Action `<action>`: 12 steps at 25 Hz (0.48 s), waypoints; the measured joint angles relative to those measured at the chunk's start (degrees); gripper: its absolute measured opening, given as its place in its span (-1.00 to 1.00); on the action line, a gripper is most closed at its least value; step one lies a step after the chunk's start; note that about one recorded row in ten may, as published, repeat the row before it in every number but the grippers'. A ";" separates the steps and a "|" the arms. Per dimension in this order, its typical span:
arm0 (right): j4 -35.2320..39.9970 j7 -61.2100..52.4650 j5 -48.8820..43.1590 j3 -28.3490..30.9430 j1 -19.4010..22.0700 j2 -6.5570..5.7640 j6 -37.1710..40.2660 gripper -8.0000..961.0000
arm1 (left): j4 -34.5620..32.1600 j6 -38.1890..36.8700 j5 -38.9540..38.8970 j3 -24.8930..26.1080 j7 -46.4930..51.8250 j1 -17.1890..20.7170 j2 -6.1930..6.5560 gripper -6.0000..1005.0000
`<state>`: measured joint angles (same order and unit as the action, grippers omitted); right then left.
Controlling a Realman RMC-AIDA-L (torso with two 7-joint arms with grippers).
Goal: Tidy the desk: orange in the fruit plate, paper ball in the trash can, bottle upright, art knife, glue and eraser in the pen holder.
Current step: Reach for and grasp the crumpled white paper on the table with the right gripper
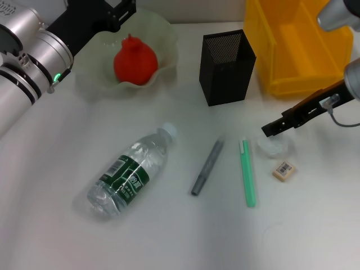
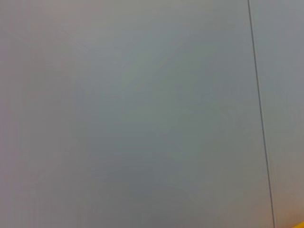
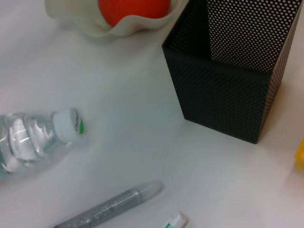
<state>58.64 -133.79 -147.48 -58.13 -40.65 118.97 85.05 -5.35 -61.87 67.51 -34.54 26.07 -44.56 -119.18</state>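
Observation:
The orange [image 1: 135, 62] [image 3: 133, 8] lies in the pale-green fruit plate [image 1: 163, 31] [image 3: 114, 29] at the back left. My left gripper [image 1: 121, 12] hangs over the plate's far rim. The bottle [image 1: 129, 175] [image 3: 33, 142] lies on its side at the front left, its cap toward the pen holder [image 1: 226, 67] [image 3: 232, 90]. A grey glue pen [image 1: 206, 167] [image 3: 109, 209] and a green art knife [image 1: 248, 171] [image 3: 173, 222] lie side by side in the middle. My right gripper [image 1: 274, 128] is right above the paper ball [image 1: 274, 146]. The eraser [image 1: 284, 170] sits just in front of it.
The yellow trash can [image 1: 298, 48] [image 3: 300, 154] stands at the back right, next to the pen holder. The left wrist view holds only a plain grey surface with a thin dark line and a yellow speck at a corner.

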 joint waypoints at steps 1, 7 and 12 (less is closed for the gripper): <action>-0.95 0.25 0.00 -0.10 -0.10 0.05 -0.76 0.52 | -0.08 0.03 -0.02 0.00 0.04 0.00 0.00 0.46; -3.83 0.76 0.00 -0.41 -0.97 0.12 -2.69 0.52 | -0.31 0.08 -0.02 0.00 -0.30 -0.04 0.00 0.46; -4.98 0.78 0.54 -0.45 -1.23 0.22 -3.50 0.52 | -0.51 0.09 -0.02 0.00 -0.35 -0.16 0.00 0.46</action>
<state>53.67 -133.00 -146.94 -58.58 -41.89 119.19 81.54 -5.86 -61.78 67.50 -34.54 25.72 -44.72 -119.18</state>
